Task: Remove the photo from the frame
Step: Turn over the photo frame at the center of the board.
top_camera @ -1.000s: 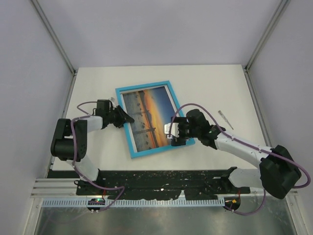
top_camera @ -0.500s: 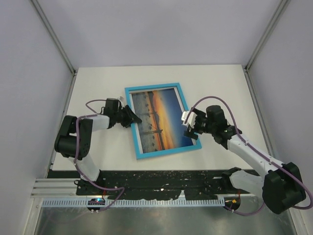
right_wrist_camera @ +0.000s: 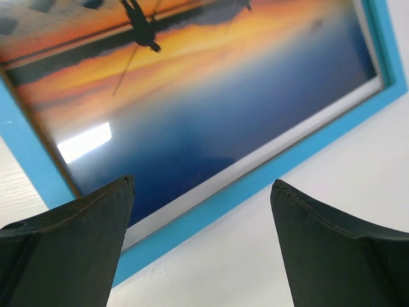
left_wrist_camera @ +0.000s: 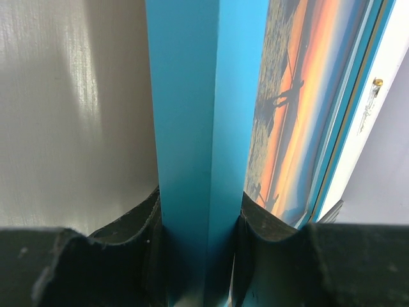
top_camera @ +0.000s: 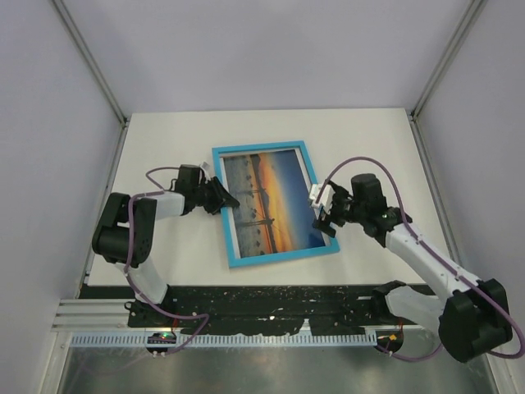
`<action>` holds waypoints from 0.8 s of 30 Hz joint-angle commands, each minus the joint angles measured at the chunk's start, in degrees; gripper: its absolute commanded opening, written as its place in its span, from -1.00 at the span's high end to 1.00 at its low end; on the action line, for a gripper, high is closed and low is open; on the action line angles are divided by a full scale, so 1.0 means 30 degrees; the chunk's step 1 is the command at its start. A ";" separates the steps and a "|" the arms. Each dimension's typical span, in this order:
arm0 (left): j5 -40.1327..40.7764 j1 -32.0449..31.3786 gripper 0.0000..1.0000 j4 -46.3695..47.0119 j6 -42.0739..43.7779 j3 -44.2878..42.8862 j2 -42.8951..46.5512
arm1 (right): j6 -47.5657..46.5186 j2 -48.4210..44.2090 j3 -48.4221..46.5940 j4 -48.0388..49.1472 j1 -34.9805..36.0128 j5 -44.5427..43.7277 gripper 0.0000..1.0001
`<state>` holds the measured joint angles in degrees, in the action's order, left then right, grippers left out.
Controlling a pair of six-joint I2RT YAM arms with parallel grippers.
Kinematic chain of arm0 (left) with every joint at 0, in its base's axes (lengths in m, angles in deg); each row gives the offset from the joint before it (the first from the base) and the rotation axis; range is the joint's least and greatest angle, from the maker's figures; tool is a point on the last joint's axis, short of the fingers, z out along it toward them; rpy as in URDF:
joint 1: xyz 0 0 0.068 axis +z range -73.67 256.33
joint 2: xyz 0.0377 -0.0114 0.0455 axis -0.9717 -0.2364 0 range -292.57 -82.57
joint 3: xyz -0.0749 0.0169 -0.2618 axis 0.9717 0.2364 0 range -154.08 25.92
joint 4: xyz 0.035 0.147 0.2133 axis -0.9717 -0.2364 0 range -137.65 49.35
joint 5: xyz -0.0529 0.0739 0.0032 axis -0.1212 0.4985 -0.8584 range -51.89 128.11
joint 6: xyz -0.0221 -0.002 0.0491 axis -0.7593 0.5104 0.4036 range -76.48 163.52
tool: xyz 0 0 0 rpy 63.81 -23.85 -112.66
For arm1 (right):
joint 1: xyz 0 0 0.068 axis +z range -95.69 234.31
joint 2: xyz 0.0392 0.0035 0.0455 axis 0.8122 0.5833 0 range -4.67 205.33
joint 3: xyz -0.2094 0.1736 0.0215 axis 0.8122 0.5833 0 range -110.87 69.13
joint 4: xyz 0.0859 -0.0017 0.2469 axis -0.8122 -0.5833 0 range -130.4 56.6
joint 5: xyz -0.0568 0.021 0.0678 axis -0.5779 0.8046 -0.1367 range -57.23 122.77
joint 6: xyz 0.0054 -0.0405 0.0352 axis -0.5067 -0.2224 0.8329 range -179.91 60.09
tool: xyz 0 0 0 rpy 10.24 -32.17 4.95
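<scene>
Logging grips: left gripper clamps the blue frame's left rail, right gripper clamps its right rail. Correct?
No: the right gripper is open, jaws spread above the blue frame's rail, gripping nothing, as the right wrist view shows. The left gripper does clamp the left rail.

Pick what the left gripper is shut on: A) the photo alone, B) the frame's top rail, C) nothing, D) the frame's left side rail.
D: the left wrist view shows the left gripper clamping a blue rail of the frame, and the top view places that grip on the frame's left side.
</scene>
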<state>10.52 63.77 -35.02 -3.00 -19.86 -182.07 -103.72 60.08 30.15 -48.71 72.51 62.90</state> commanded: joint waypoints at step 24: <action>-0.0616 0.1519 1.00 -0.1232 -0.0137 -0.0619 -0.0289 | -0.2887 0.5511 0.0922 0.8084 1.6488 -1.0971 -0.86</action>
<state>5.82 67.12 -35.59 -2.74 -20.49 -183.56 -115.17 72.52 33.21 -35.77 117.99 41.74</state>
